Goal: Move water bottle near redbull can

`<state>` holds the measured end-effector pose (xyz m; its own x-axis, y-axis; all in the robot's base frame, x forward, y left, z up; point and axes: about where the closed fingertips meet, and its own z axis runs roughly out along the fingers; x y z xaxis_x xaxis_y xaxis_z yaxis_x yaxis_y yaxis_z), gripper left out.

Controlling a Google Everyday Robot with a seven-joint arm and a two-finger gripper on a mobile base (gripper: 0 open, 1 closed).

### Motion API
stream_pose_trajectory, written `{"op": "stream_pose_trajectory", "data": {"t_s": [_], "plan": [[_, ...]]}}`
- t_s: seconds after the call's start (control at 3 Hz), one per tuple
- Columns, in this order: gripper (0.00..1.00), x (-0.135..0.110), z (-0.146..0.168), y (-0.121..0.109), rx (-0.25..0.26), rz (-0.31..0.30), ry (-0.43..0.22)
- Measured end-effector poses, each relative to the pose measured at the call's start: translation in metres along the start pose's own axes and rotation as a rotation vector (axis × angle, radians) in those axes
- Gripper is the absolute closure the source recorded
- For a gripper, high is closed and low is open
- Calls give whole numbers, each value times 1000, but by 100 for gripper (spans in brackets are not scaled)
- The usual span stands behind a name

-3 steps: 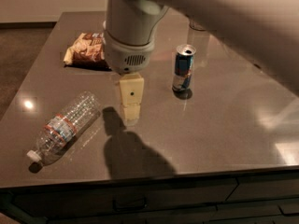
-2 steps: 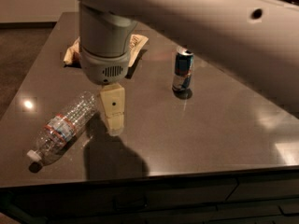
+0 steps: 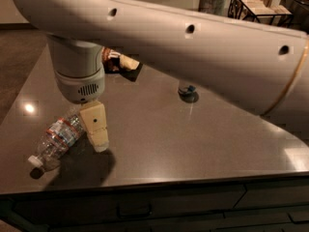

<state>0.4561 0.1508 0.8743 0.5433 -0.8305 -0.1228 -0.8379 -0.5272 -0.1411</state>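
Robot's hand (image 3: 99,140) hangs low over the dark worktop (image 3: 174,139), pointing straight down from the thick wrist, just beside the upper end of the water bottle (image 3: 59,138). Only one pale block of it shows from this side, so I cannot tell whether it is spread or pressed together, and it does not appear to hold anything. The bottle lies on its side near the front left corner, white cap toward the front edge and base angled up toward the hand. Because it is lying down, a vertical approach from above suits it, probably across the ribbed body near the label band, where the round shape is least likely to roll away. The redbull can (image 3: 186,88) stands well apart, farther back and to the right; only its base and its reflection peek out beneath the big arm (image 3: 203,47) that crosses the view. A snack bag (image 3: 117,62) sits near the far edge, behind the wrist and out of the likely path. I judge the task to be at the reaching stage: the bottle is not yet lifted, and the carry toward the can is all to come.
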Motion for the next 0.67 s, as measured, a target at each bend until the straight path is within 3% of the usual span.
{"op": "stream_pose_trajectory", "data": {"t_s": [0.33,0.67], "plan": [[0,-16,20,-9,-33,-34,11],[0,-16,20,-9,-32,-34,11]]}}
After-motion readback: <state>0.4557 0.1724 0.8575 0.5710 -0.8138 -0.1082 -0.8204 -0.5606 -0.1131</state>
